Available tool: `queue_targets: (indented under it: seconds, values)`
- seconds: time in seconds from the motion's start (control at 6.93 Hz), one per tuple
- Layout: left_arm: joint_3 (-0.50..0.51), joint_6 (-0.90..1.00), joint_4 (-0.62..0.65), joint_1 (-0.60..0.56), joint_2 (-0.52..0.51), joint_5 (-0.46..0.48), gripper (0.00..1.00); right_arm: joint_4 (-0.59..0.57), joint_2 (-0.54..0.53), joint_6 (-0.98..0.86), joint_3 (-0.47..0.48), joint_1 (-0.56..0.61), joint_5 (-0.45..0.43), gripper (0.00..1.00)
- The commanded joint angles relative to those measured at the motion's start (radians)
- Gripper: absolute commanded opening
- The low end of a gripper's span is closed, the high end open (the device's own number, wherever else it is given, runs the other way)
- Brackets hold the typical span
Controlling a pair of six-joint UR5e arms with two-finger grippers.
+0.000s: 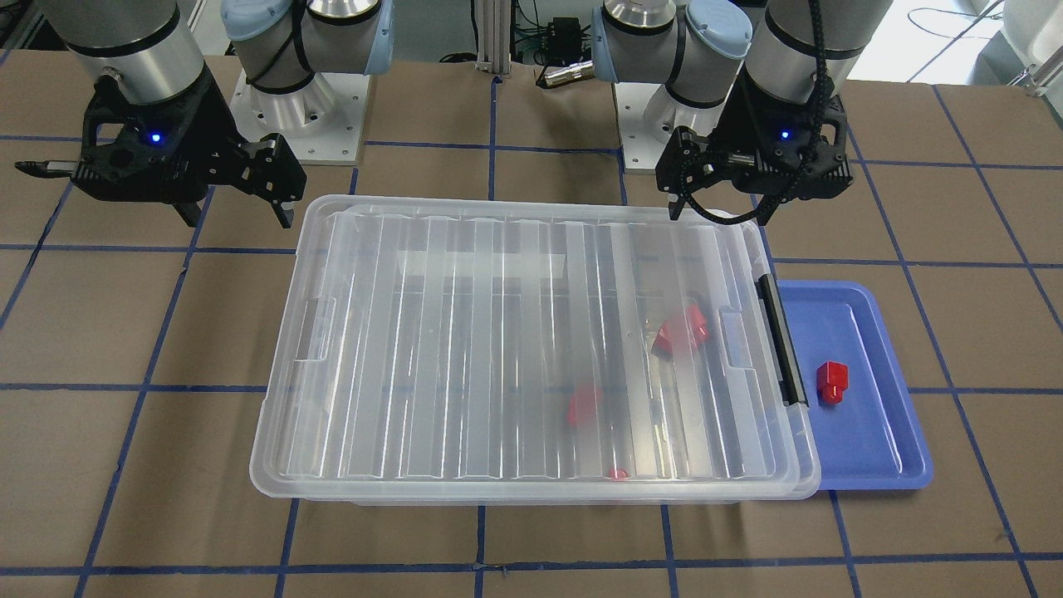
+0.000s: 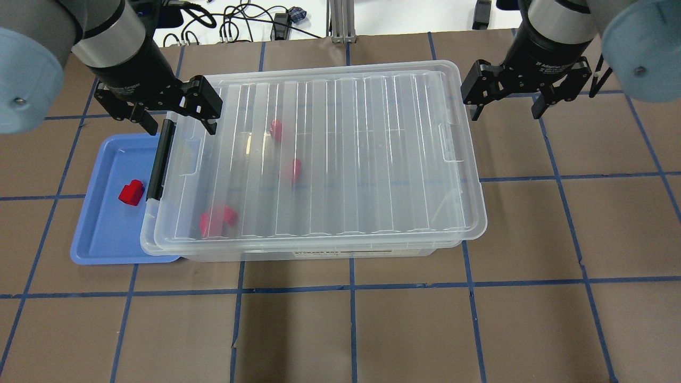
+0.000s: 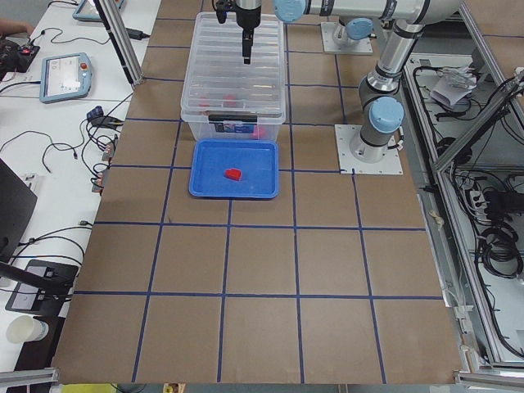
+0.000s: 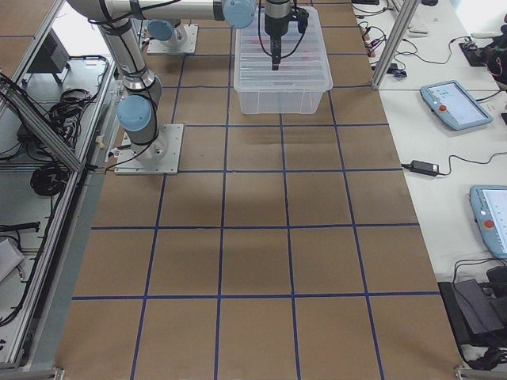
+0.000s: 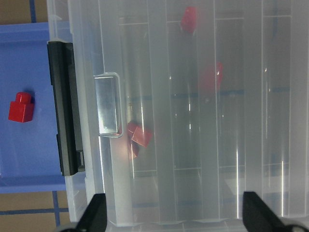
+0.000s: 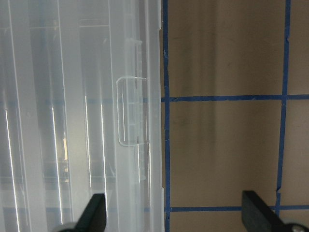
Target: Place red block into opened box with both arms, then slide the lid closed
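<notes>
The clear ribbed lid [image 2: 340,154] lies over the box [image 2: 319,254] and covers nearly all of it, up to the black bar [image 2: 159,159]. Three red blocks show blurred through it [image 2: 217,219] [image 2: 293,169] [image 2: 275,129]. One more red block [image 2: 131,192] [image 1: 831,381] [image 5: 21,107] lies uncovered. My left gripper [image 2: 181,123] [image 1: 720,214] hangs open and empty above the box's far corner at the black-bar end. My right gripper [image 2: 505,113] [image 1: 239,220] is open and empty just beyond the opposite far corner, above the table.
A blue tray [image 2: 101,234] [image 1: 872,448] sits against the box's black-bar end, partly under the lid's rim, and holds the uncovered red block. Brown table with blue tape lines extends in front of the box. Cables and mounts lie at the far edge.
</notes>
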Motion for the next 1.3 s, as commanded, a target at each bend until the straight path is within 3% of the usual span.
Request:
queue_targets:
  seconds: [0.0, 0.87, 1.01, 1.15]
  values:
    - [0.006, 0.001, 0.000, 0.000, 0.000, 0.011, 1.00, 0.000, 0.000, 0.000, 0.000, 0.000, 0.000, 1.00]
    - [0.009, -0.012, 0.000, 0.000, -0.005, 0.005, 1.00, -0.003, 0.006, -0.012, 0.003, 0.009, -0.012, 1.00]
    - [0.011, -0.012, 0.000, 0.002, -0.005, 0.005, 1.00, -0.056, 0.058, -0.011, 0.020, 0.009, -0.012, 1.00]
    - [0.008, -0.012, 0.000, 0.000, 0.000, 0.005, 1.00, -0.187, 0.127, -0.011, 0.043, 0.006, -0.015, 1.00]
